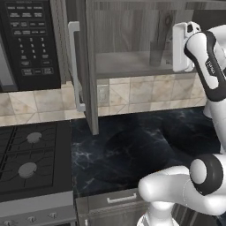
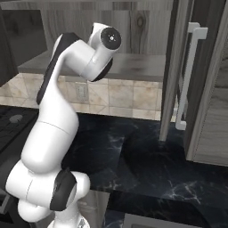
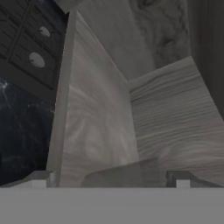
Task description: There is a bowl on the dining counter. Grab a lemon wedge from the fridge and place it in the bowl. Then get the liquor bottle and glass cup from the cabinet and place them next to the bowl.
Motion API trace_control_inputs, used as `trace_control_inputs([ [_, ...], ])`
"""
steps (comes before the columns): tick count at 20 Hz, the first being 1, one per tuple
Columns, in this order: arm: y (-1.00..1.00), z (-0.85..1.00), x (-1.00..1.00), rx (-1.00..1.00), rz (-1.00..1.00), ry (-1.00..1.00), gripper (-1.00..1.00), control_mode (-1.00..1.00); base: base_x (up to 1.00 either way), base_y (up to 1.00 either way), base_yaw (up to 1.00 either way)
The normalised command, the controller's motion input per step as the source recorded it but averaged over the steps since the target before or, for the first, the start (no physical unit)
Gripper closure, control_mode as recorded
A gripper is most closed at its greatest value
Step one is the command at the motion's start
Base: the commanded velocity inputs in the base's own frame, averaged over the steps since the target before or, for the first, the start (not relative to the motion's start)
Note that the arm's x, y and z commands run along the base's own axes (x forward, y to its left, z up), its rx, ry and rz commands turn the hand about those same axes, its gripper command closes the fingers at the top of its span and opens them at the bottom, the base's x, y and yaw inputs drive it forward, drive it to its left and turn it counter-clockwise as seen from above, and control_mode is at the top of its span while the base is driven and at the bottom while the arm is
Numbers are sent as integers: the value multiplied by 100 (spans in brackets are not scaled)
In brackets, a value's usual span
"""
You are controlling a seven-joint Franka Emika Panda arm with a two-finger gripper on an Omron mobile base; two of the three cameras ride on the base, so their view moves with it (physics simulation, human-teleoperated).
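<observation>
The cabinet [image 1: 123, 62] stands open, its door [image 1: 90, 66] swung out with the silver bar handle [image 1: 74, 66] facing left. On the shelf stands the glass cup [image 1: 156, 53], dark grey and see-through. My white hand [image 1: 182, 47] is at shelf height just right of it. In the hand view my gripper [image 3: 109, 179] is open, fingertips [image 3: 39, 177] set wide, and the glass cup's rim [image 3: 127, 173] shows low between them, untouched. From the right, my arm hides the hand in front of the cabinet shelf [image 2: 133, 67]. The bowl, dining counter, lemon wedge, fridge and liquor bottle are out of view.
A black microwave [image 1: 31, 39] hangs left of the cabinet, above a stove [image 1: 31, 154]. The black marbled worktop [image 1: 145, 141] lies under the cabinet with tiled wall behind. In the right base view the open door [image 2: 178, 67] and its handle [image 2: 191, 75] stand to the right.
</observation>
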Motion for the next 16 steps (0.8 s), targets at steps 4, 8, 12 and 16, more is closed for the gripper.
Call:
trace_control_inputs([
  [4, -2, 1, 22, 0, 0, 0, -100, -100, 0, 0, 0],
  [8, -9, 13, 12, 0, 0, 0, -100, -100, 0, 0, 0],
  [12, -7, 10, 5, 0, 0, 0, -100, -100, 0, 0, 0],
  [16, 0, 6, 0, 0, 0, 0, -100, -100, 0, 0, 0],
])
